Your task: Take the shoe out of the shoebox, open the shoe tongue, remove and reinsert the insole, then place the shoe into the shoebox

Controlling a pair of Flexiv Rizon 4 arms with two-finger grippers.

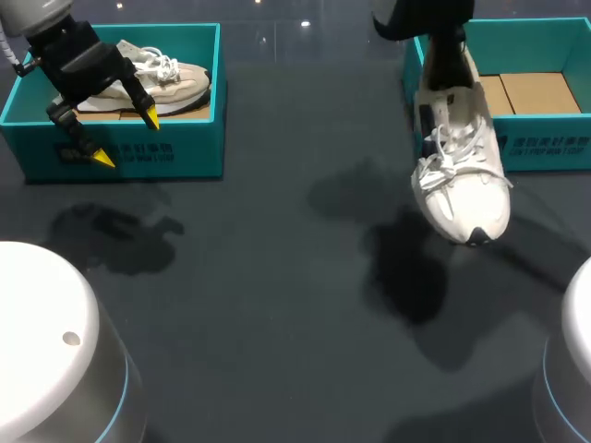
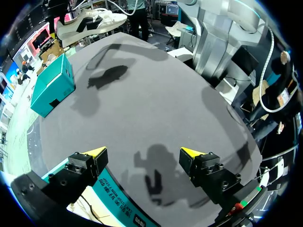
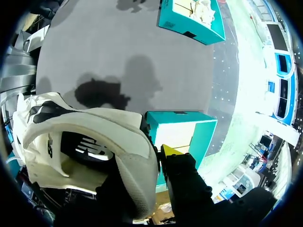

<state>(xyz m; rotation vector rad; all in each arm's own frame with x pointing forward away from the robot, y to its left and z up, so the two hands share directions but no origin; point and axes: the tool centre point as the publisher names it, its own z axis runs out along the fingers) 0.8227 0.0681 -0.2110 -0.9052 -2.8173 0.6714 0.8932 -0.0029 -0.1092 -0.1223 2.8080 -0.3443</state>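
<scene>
Now the white shoe (image 1: pixel 462 175) is held about level in the air over the dark table (image 1: pixel 277 277). Its white laces face front, and the toe has a dark spot. Just behind it is an open teal shoebox (image 1: pixel 545 138). Far across the table, a second teal box (image 1: pixel 138 148) has a tan shoe (image 1: pixel 175 78) in it. The right gripper (image 3: pixel 161 156) pinches the white shoe's heel. One yellow tip shows outside and the other is hidden inside. The left gripper (image 1: pixel 125 138) is spread wide above the second teal box and holds nothing.
</scene>
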